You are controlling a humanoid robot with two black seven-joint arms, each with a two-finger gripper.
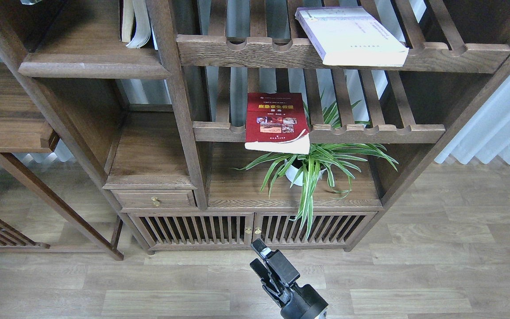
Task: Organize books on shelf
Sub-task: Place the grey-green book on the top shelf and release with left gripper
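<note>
Red book (276, 120): I see it lying flat on the lower slatted rack (383, 132), its front edge hanging out past the notched rail. I judge that a clumsy nudge tips it off, down onto the plant (314, 164) below.
Lavender-white book (352, 35): it lies askew on the upper slatted rack (458, 55), one corner jutting past the front rail. A pull at that corner could, I think, swing it round and drop it.
Black-grey book: I cannot find it in this view.
Shelf (91, 66): the solid board with the rounded lip sits upper left, well apart from both books. A cream-paged book (136, 22) stands at its back right; I could knock that over when bringing a paperback in.
Post (173, 88): it stands between the racks and the shelf, so a carried book may strike it.
Gripper in view (261, 261): low at bottom centre over the floor (436, 266), holding nothing, far from any book. Which arm it belongs to I judge as the right, not certain. Seen from above and dark; I cannot tell whether its fingers are spread or closed.
Other arm: out of sight.
</note>
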